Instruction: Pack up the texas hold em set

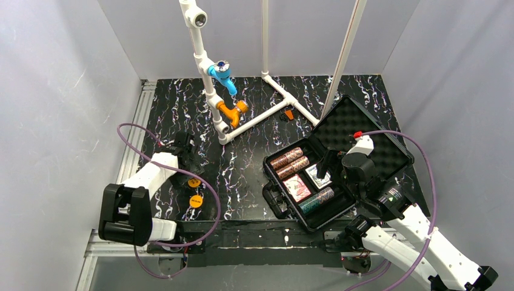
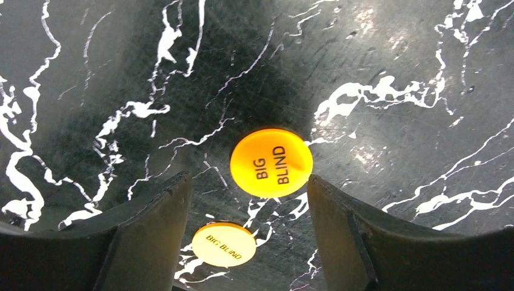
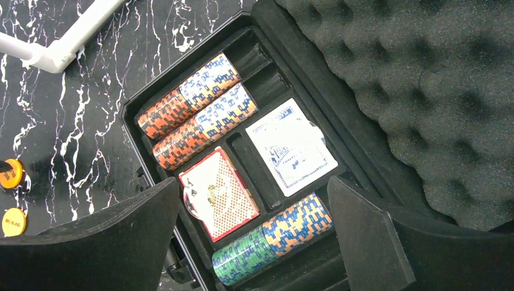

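Note:
The black case (image 1: 276, 203) lies open at the right, its bumpy foam lid (image 1: 371, 130) tilted back. Inside lie two red-brown chip rolls (image 1: 291, 162), a green and blue chip roll (image 1: 316, 200), a red card deck (image 1: 297, 187) and a blue card deck (image 1: 317, 176). My right gripper (image 1: 327, 165) hovers open and empty over the tray (image 3: 254, 182). Two orange BIG BLIND discs (image 1: 194, 182) (image 1: 196, 201) lie on the table at the left. My left gripper (image 1: 185, 159) is open above them, with one disc (image 2: 271, 162) ahead of its fingertips and the other (image 2: 223, 244) between the fingers.
A white pipe frame (image 1: 209, 91) with blue and orange fittings stands at the back centre. Its foot rail (image 1: 291, 100) runs close to the case lid. A small orange piece (image 1: 289, 113) lies beside it. Grey walls enclose the black marbled table (image 1: 242, 163).

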